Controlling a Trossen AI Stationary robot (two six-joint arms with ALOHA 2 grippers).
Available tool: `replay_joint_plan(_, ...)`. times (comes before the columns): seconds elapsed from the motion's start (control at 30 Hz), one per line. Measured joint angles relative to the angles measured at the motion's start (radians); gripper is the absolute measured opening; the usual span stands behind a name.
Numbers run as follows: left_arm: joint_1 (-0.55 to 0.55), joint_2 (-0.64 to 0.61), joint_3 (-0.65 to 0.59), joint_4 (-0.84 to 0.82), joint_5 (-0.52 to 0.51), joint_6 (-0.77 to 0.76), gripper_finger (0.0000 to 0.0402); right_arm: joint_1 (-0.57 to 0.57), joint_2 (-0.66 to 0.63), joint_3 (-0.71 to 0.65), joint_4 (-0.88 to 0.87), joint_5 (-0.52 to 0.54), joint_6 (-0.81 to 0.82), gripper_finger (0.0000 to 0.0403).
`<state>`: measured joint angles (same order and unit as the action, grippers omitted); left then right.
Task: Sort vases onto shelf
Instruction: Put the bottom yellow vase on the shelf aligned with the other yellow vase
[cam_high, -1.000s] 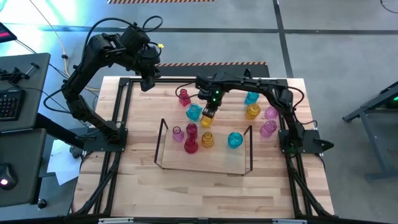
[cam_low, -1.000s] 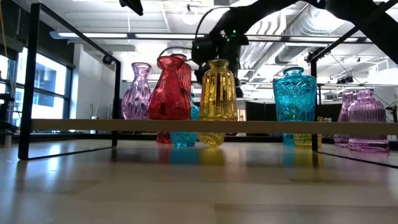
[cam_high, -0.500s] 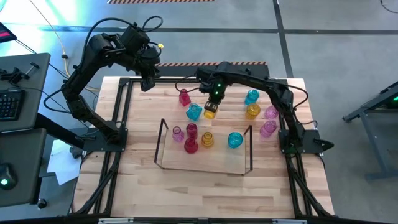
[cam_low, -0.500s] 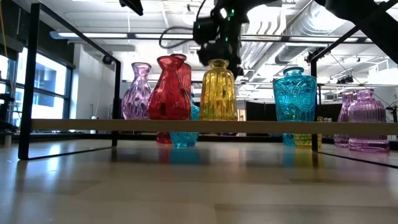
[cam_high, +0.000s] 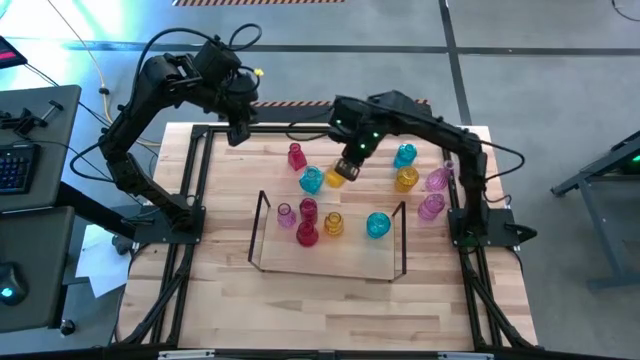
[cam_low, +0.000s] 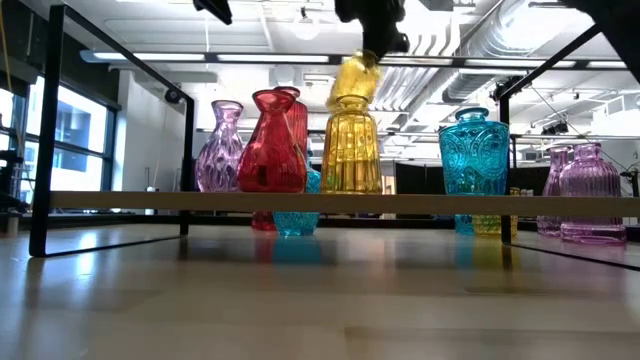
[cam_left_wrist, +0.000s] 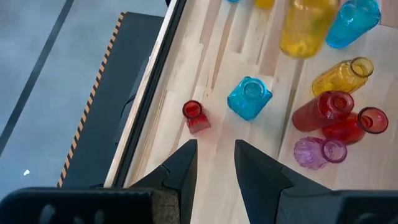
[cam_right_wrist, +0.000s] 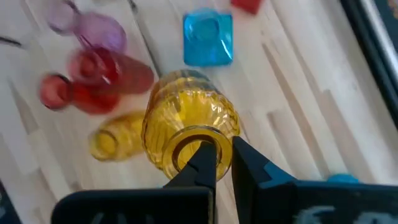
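Observation:
My right gripper (cam_high: 347, 170) is shut on a yellow vase (cam_right_wrist: 186, 127), which hangs in the air behind the shelf (cam_high: 330, 262); the low view shows this vase (cam_low: 352, 82) above the heads of the shelved ones. On the shelf stand a purple vase (cam_high: 285, 214), two red ones (cam_high: 307, 222), a yellow one (cam_high: 333, 224) and a cyan one (cam_high: 377, 225). A red vase (cam_high: 296, 156) and a cyan vase (cam_high: 312, 180) stand on the table behind it. My left gripper (cam_left_wrist: 212, 162) hovers open high over the table's far left corner, nothing between its fingers. My right gripper holds the yellow vase by the rim of its mouth (cam_right_wrist: 211, 132): one finger (cam_right_wrist: 202, 160) reaches inside the neck and the other (cam_right_wrist: 249, 163) lies outside it. The fingers come from above, pointing steeply down. The vase hangs below them, slightly tilted, clear of table and shelf.
At the table's far right stand a cyan vase (cam_high: 404, 155), a yellow one (cam_high: 406, 179) and two pink ones (cam_high: 433, 194). Thin dark upright frames (cam_high: 262, 215) close the shelf's short ends. A black metal frame (cam_high: 195, 170) rims the table.
My right gripper has risen steeply from the table behind the shelf, drifting a little toward the table's right edge and carrying the yellow vase. The vase stood on the table then; now it hangs lifted clear, above the tops of the shelved vases and slightly tilted.

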<state>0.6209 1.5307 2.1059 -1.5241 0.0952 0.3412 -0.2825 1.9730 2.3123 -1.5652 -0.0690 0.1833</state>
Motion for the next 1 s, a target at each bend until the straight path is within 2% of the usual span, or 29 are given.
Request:
replay_joint_plan(0.37, 0.000, 0.000, 0.000, 0.018, 0.000, -0.018, 0.0099, 0.195, -0.097, 0.035, -0.008, 0.057, 0.194, 0.0003)
replay_joint_plan(0.6, -0.017, 0.017, 0.000, 0.019, 0.001, -0.071, 0.0099, 0.323, -0.090, 0.029, -0.006, 0.042, 0.197, 0.0003)
replay_joint_plan(0.77, -0.026, 0.028, -0.001, 0.017, 0.003, -0.105, 0.0099, 0.386, -0.089, 0.027, -0.006, 0.079, 0.196, 0.0003)
replay_joint_plan(1.0, -0.027, 0.030, -0.001, 0.017, 0.002, -0.080, 0.0099, 0.427, -0.057, 0.028, 0.015, 0.071, 0.308, 0.0002)
